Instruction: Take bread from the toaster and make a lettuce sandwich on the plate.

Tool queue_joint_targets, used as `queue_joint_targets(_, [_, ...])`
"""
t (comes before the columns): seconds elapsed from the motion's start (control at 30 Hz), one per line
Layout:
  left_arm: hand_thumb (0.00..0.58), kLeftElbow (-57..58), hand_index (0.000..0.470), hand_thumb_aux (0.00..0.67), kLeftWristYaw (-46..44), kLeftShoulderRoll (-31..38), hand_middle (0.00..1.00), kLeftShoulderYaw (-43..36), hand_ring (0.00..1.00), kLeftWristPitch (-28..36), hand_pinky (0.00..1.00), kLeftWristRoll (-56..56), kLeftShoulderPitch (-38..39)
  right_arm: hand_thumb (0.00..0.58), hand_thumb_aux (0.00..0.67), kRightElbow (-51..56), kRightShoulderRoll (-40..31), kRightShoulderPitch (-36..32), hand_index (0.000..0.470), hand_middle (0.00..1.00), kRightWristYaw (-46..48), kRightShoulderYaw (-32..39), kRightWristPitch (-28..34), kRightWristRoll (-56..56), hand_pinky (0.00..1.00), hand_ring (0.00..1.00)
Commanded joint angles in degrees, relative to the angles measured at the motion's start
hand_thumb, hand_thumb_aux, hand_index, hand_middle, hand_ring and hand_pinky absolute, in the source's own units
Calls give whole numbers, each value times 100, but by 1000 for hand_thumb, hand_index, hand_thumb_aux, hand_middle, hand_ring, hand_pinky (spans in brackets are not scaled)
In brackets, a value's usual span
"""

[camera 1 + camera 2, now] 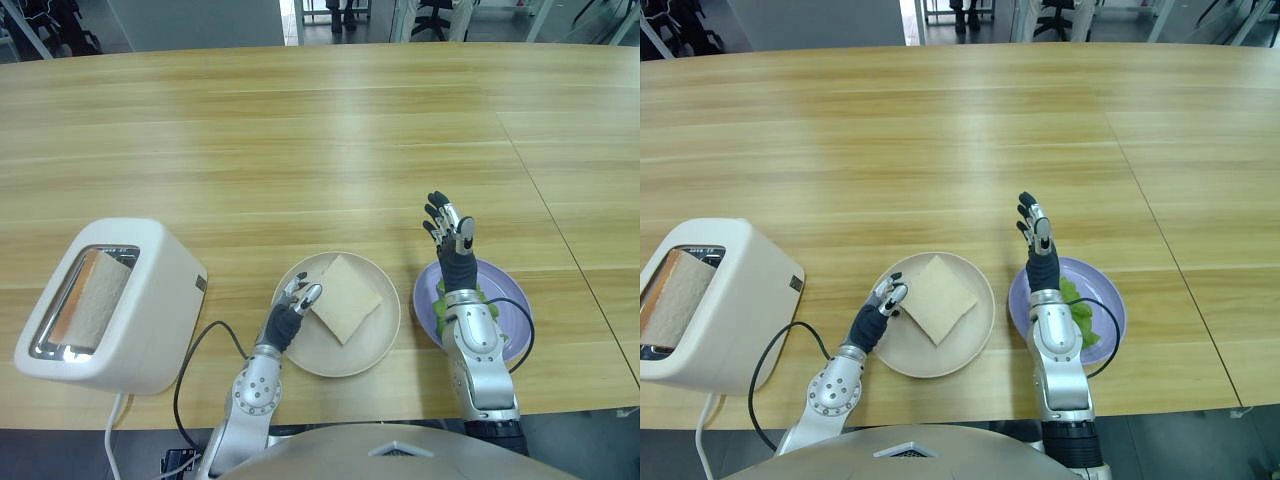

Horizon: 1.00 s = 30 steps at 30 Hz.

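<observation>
Handling the bread slice (pixel 345 297) calls for a light pinch at opposite edges, since it is judged light, soft and crumbly. It lies on the plate (pixel 345 362). A second slice (pixel 98 297) stands in the toaster (pixel 150 310), at the plate's 9 o'clock. The left hand (pixel 290 315) sits at the plate's 8 o'clock rim; it grips nothing. The right hand (pixel 450 240), extended and empty, hovers over the lettuce (pixel 1080 318) in the purple dish (pixel 510 300) at 3 o'clock. The leaf is probably limp and easily torn.

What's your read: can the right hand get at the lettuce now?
Probably yes. The open right hand is above the purple plate, with the lettuce partly under its wrist; nothing else lies between, though it may need to draw back.
</observation>
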Motion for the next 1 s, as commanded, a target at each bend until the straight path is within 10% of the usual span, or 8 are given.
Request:
queue_joint_targets(0.03, [0,-236,0,0,74,221,0,314,0,191,0,345,-26,0,0,52,-18,-56,0,0,22,-30,88,39,0,0])
queue_joint_targets(0.47, [0,-2188,0,0,-538,263,0,375,0,732,0,938,6,0,0,115,-41,-50,0,0,28,-23,59,17,0,0])
queue_joint_targets(1.0, [0,-95,0,0,593,-491,0,718,0,-1567,0,-13,-368,0,0,368,-1544,-268,0,0,-179,-356,234,-1466,0,0])
